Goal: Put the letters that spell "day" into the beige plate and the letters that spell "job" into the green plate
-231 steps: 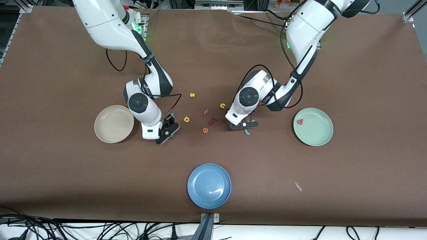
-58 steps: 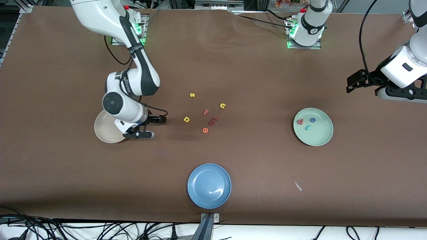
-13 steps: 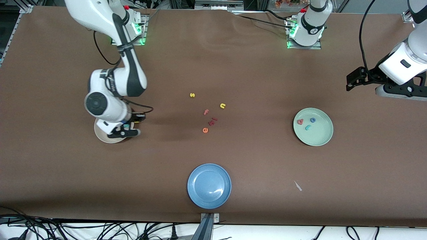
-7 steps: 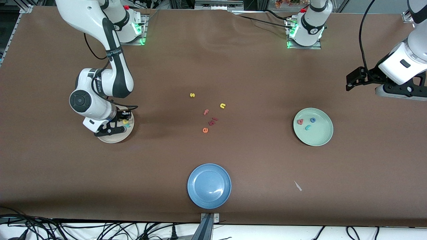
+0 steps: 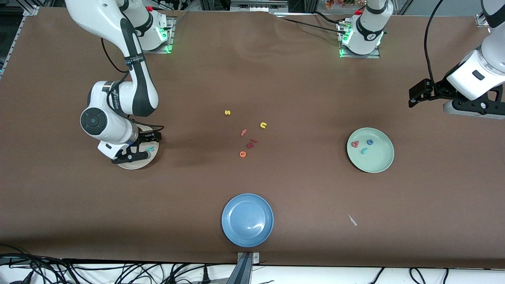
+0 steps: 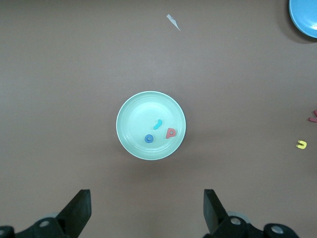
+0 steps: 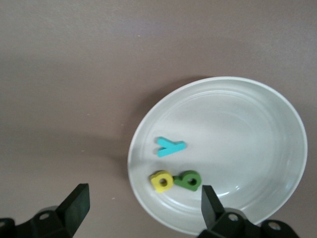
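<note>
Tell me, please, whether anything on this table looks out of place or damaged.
One oddity: a small pale scrap lies on the brown table between the blue plate and the green plate, nearer the camera than the green one. It matches no letter or plate.

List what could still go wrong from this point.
1. The right claw, open, sits low over the beige plate, close to the yellow d and green a; a careless lift could flick them out.
2. Those letters lie near the rim, so a nudge to the plate may spill them.
3. The left claw, open, waits above the green plate.
</note>
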Robot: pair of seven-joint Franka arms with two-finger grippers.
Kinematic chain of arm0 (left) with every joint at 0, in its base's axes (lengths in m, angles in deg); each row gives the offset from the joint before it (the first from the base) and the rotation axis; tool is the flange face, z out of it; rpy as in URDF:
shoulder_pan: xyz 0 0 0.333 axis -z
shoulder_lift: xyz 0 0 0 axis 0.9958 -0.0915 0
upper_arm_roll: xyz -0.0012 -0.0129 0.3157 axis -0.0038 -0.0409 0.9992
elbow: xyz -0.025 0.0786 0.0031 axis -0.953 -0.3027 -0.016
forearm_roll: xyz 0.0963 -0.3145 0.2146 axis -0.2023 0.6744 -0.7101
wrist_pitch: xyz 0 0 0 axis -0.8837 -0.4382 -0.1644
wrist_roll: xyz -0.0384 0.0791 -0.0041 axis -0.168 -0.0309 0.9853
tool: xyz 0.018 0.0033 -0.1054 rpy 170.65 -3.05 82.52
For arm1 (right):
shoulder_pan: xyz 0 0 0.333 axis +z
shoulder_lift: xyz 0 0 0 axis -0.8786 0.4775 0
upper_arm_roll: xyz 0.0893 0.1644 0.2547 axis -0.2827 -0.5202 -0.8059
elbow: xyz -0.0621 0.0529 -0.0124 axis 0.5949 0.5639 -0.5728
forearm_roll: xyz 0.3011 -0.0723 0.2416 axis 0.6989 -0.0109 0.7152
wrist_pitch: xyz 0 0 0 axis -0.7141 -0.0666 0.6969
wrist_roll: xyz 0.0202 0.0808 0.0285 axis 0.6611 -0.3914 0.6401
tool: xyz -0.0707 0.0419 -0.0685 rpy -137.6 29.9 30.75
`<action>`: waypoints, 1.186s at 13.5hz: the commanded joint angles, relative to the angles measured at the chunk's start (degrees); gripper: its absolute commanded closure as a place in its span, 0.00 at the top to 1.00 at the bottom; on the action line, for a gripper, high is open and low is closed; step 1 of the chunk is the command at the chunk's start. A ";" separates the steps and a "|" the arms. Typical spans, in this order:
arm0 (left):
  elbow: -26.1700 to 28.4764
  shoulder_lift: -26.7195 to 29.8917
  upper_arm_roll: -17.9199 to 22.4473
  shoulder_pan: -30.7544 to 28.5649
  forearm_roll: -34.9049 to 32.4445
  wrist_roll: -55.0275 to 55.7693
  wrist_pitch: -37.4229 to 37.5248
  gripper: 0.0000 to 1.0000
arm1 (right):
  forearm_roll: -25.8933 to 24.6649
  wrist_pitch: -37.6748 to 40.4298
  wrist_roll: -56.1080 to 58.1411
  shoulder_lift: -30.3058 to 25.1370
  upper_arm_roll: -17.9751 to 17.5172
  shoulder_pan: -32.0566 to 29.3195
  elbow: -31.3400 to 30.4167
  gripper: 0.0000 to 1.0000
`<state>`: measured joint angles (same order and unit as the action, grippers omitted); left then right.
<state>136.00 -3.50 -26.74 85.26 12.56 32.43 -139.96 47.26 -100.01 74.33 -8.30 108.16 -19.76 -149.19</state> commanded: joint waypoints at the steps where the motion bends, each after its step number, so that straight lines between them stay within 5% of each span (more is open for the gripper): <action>1: -0.25 0.70 -0.20 0.19 -1.24 -0.31 1.04 1.00 | 0.04 9.68 -5.26 -0.33 -0.23 0.29 6.10 1.00; 5: -0.26 0.70 -0.55 0.20 -1.24 -0.31 1.04 1.00 | -2.84 22.00 -12.99 -3.03 -0.67 1.08 12.44 1.00; 6: -0.25 0.70 -0.55 0.20 -1.24 -0.31 1.04 1.00 | -6.69 23.32 -14.58 -6.62 -5.19 -2.40 12.27 1.00; 8: -0.25 0.70 -0.55 0.20 -1.24 -0.31 1.04 1.00 | -22.56 24.13 -15.03 -12.68 -21.86 -15.29 11.92 1.00; 9: -0.25 0.70 -0.64 0.20 -1.24 -0.31 1.04 1.00 | -25.33 25.08 -15.29 -15.50 -26.64 -19.88 11.22 1.00; 13: -0.25 0.70 -0.55 0.20 -1.24 -0.31 1.04 1.00 | -22.92 29.13 -14.59 -25.18 -31.58 -29.20 10.86 1.00; 16: -0.25 0.70 -0.64 0.20 -1.24 -0.31 1.12 1.00 | -20.00 35.88 -12.59 -26.34 -33.98 -34.16 16.10 1.00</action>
<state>135.96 -3.49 -27.29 85.28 12.56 32.43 -139.82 25.60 -67.76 60.16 -34.18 76.20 -51.06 -135.87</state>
